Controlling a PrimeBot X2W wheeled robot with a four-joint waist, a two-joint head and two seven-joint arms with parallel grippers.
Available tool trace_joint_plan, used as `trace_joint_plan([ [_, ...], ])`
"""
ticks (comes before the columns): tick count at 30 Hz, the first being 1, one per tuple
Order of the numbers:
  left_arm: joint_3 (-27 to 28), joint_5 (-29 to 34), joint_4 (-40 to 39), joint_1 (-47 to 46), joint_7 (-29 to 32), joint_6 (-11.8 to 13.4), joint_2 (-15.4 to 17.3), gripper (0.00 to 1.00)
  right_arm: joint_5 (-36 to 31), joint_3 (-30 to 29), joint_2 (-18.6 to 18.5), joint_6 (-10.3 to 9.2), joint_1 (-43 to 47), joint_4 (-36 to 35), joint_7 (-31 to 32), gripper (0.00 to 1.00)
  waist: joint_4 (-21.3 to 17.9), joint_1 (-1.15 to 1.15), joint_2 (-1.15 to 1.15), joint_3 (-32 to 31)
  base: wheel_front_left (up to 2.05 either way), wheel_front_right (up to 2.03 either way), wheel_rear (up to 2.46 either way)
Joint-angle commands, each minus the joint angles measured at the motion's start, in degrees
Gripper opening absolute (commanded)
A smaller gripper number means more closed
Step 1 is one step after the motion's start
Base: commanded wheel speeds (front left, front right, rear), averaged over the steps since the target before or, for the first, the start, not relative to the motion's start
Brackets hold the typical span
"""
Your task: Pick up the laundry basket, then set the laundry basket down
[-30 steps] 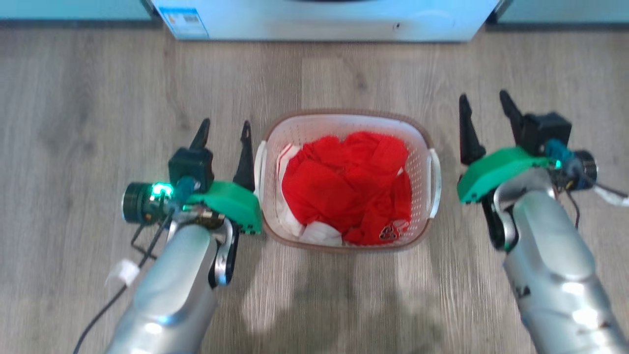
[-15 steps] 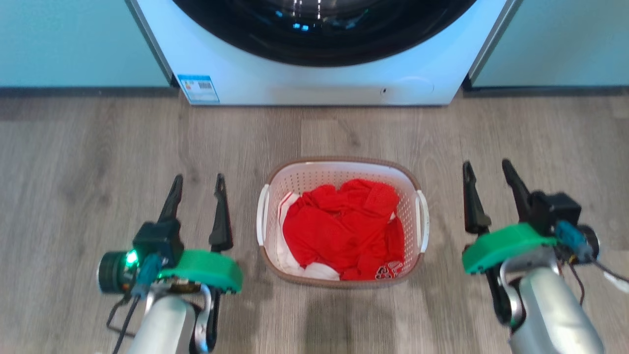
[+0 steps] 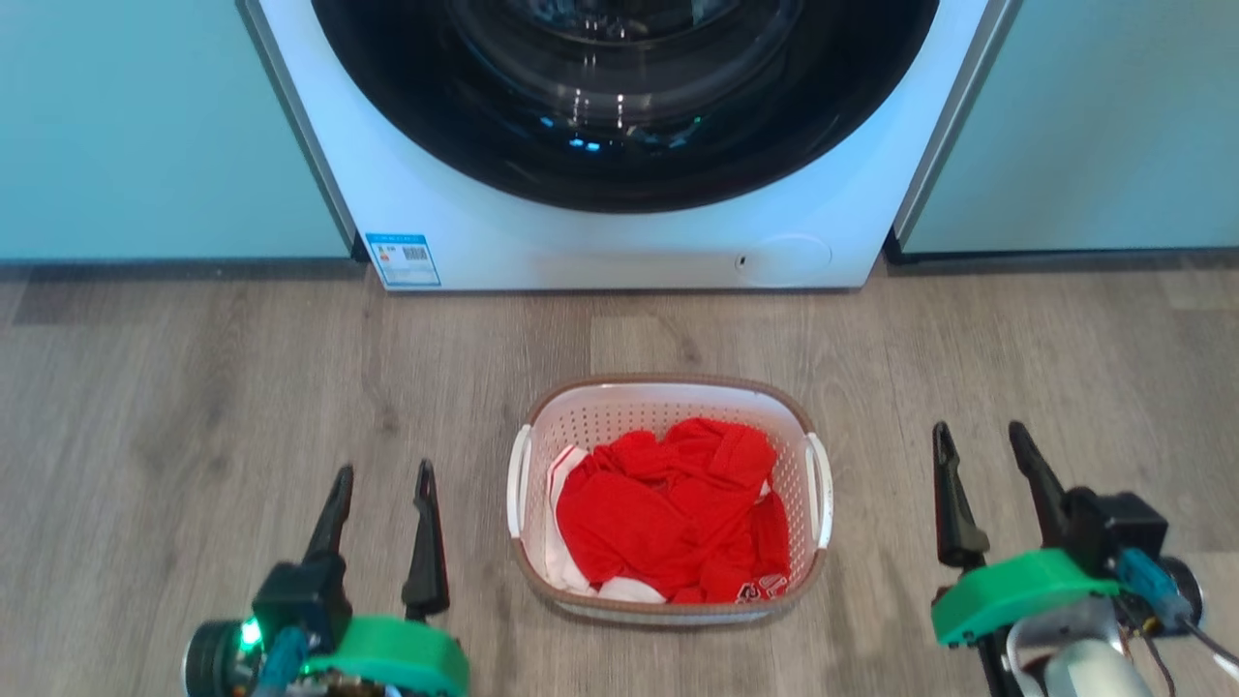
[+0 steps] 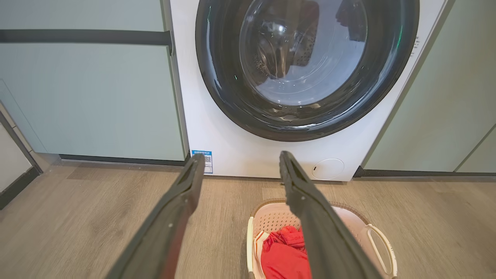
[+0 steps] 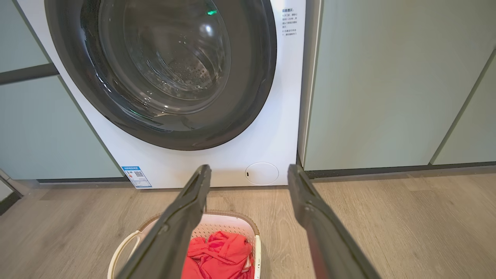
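The laundry basket (image 3: 668, 403), white perforated plastic with a brown rim and two white side handles, stands on the wood floor with red and white clothes (image 3: 668, 508) inside. My left gripper (image 3: 382, 474) is open at the lower left, apart from the basket's left handle. At the lower right my right gripper (image 3: 980, 434) is open too, well clear of the right handle. The left wrist view has the basket (image 4: 271, 221) low and right, behind the left gripper (image 4: 240, 161). In the right wrist view the basket (image 5: 228, 223) lies low and left of the right gripper (image 5: 248, 172).
A white front-loading washing machine (image 3: 619, 247) with a dark round door stands straight behind the basket. Pale teal cabinet fronts (image 3: 145, 126) flank it on both sides. Bare wood floor (image 3: 194, 387) spreads left and right of the basket.
The head camera has tilted up, so the washer door has come into view and the basket looks smaller. Both grippers have drawn back and outward from the basket's handles, still open.
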Motion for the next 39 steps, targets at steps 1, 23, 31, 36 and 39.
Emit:
trace_joint_plan([
  [1,2.41,0.43,-2.48,-0.14,-0.29,-0.10,-0.21,1.00,-0.21,0.59,-0.06,0.14,0.34,-2.51,-0.27,1.00,-0.03,0.01,0.00,-1.44,0.00,0.00,0.00],
  [23,3.68,1.27,-3.41,2.53,-0.29,-1.36,-0.29,1.00,-0.02,-0.10,-0.06,0.14,2.46,-3.13,-0.27,1.00,0.23,0.01,0.00,-4.76,0.00,0.00,0.00],
  [31,4.09,1.33,-3.14,2.30,-0.29,-1.61,-0.30,1.00,0.10,-0.05,-0.06,0.14,2.10,-2.73,-0.27,1.00,0.06,0.01,0.00,-4.53,0.00,0.00,0.00],
  [36,4.32,0.50,-2.79,2.14,-0.29,-1.91,-0.31,1.00,0.19,-0.14,-0.06,0.14,1.98,-2.66,-0.27,1.00,0.00,0.01,0.00,-4.32,0.00,0.00,0.00],
  [39,1.81,0.41,-0.37,4.53,0.01,-2.00,0.03,0.00,0.05,-1.07,0.37,0.00,4.19,-0.32,0.00,0.00,0.00,0.01,0.00,-4.25,0.00,0.00,0.00],
])
